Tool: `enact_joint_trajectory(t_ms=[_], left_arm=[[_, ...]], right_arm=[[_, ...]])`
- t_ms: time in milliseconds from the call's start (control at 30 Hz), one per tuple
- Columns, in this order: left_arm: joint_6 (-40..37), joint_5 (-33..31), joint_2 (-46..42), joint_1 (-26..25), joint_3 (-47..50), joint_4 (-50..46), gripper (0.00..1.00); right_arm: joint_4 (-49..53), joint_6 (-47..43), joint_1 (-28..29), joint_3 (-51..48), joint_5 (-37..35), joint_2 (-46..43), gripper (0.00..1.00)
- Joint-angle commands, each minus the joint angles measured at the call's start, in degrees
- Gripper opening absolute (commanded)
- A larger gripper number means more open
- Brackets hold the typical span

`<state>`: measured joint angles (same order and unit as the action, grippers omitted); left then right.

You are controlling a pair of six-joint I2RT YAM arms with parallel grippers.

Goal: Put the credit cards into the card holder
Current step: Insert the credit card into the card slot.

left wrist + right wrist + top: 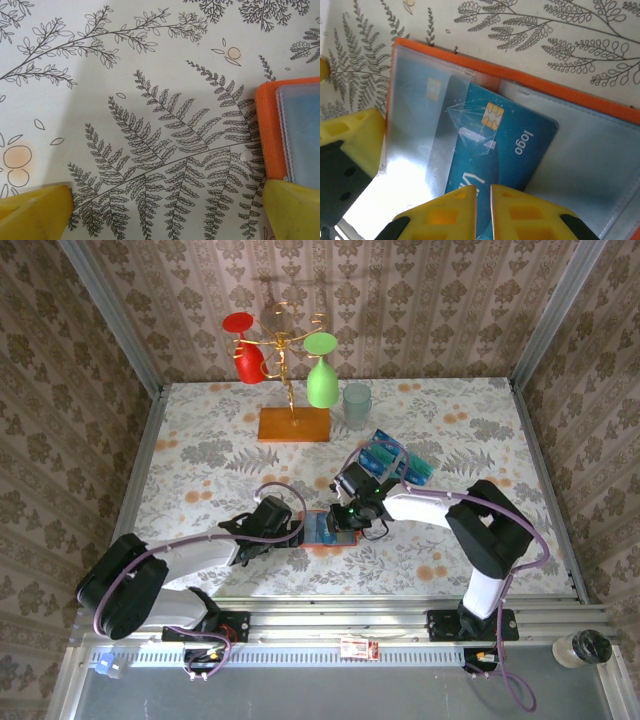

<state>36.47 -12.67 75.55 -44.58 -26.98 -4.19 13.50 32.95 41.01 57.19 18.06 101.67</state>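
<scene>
just left of the card holder (530, 82), the left gripper (165, 212) sits low over the patterned counter (150, 75) with its jaws spread wide and nothing between them. one yellow fingertip (295, 210) lies at the holder's orange edge, likely there to pin the wallet flat so it does not slide while a card is pushed in; whether it actually presses down i cannot tell. the card holder itself lies open on the counter between the two grippers, its clear pocket facing up. over its right side, the right gripper (483, 210) has its fingers nearly pressed together, pinching the near edge of a teal credit card (515, 150). the card's far corner is already tucked under the clear pocket film, at a slight angle to the pocket's edge. holding it by the trailing edge leaves the leading end free to slide deeper, so the insertion looks partly done. to the right of the holder and beyond it, the remaining credit cards (395, 462) lie in a loose pile, well apart, waiting for their turn.
</scene>
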Motion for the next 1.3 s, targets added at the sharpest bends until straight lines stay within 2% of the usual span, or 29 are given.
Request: enact_joint_trajectory(t_ms=[0,500,800,1033,1267], left_arm=[[0.62,0.79,2.83,0.6,1.17,-0.74,1.0],[0.71,0.85,3.11,0.61,1.85,0.1,1.0],[1.06,-0.6,-1.11,0.77,2.44,-2.16,1.0],[0.77,-2.22,-5.48,2.83,2.67,-5.98,1.0],[0.36,-1.5,-4.46,4.23,2.76,-6.76,1.0]], right_arm=[[1.75,-0.7,0.76,2.16,-1.46,2.15,0.15],[-0.89,2.72,2.71,7.69,3.07,7.36,0.13],[1.96,1.28,1.17,4.89,-0.66,0.05,0.14],[4.01,-0.25,0.85,4.57,-3.42,1.18,0.12],[3.74,-0.47,0.85,5.37,-3.21,4.02,0.08]])
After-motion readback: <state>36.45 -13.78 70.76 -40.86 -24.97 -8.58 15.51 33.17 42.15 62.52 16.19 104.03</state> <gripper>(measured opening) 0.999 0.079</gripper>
